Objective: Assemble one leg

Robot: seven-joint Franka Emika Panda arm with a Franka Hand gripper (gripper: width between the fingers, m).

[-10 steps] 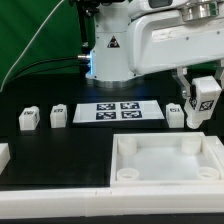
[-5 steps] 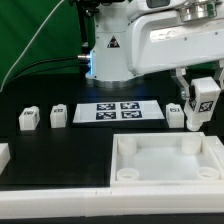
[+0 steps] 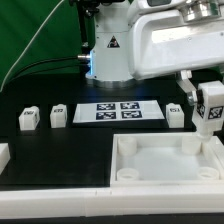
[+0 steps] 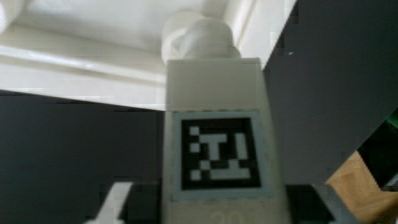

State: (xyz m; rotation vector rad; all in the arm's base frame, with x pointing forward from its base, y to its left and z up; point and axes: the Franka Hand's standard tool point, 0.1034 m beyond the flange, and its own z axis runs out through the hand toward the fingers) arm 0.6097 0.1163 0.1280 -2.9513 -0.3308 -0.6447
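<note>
Above the far corner of the tray (image 3: 165, 172) on the exterior view's right, the leg (image 3: 210, 110) is held upright in the gripper (image 4: 217, 208). The gripper's two fingers (image 4: 128, 205) are pressed against opposite sides of the post. Whether the lower end touches the tray cannot be told.

The leg is seen as a white, squarish plastic post. A black-and-white square tag (image 4: 221, 150) is carried on each of the faces turned toward the two cameras. In the wrist view a narrower rounded peg (image 4: 196, 40) is shown at the end away from the gripper, pointed toward the white tray. The tray itself is a large flat square with a raised rim, and round sockets are seen at its corners.

Everything is set on a matte black table (image 3: 60, 150). Toward the exterior view's left, a first spare post (image 3: 28, 119) and a second spare post (image 3: 58, 115) are stood close together. A third spare post (image 3: 175, 115) is placed just beside the held leg. Between the second and third, the marker board (image 3: 120, 111) is laid flat. A further white part (image 3: 3, 155) is cut off by the left edge of the exterior view.

On the far part of the table, the arm's white base (image 3: 108, 55) is seen with a triangular warning label. Dark cables (image 3: 40, 45) are draped in front of a green backdrop (image 3: 30, 20).
</note>
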